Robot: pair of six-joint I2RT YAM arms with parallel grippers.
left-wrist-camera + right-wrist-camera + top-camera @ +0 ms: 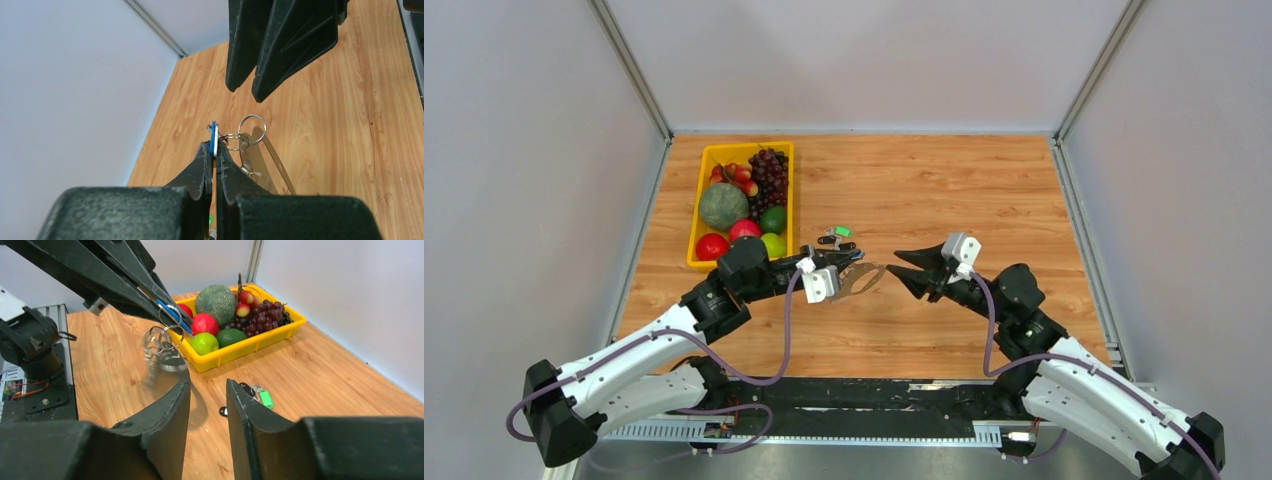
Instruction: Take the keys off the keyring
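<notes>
In the overhead view the left arm [654,345] rises from the lower left corner, bends at its elbow left of centre and stretches to the right. The left gripper [852,262] ends just left of the frame's middle, its jaws pressed together on the edge of a blue key [214,136]. The right arm [1064,360] climbs from the lower right corner and reaches leftward in mirror fashion, and the right gripper [904,266] points at the left one across a small gap, its two fingers spread apart.
</notes>
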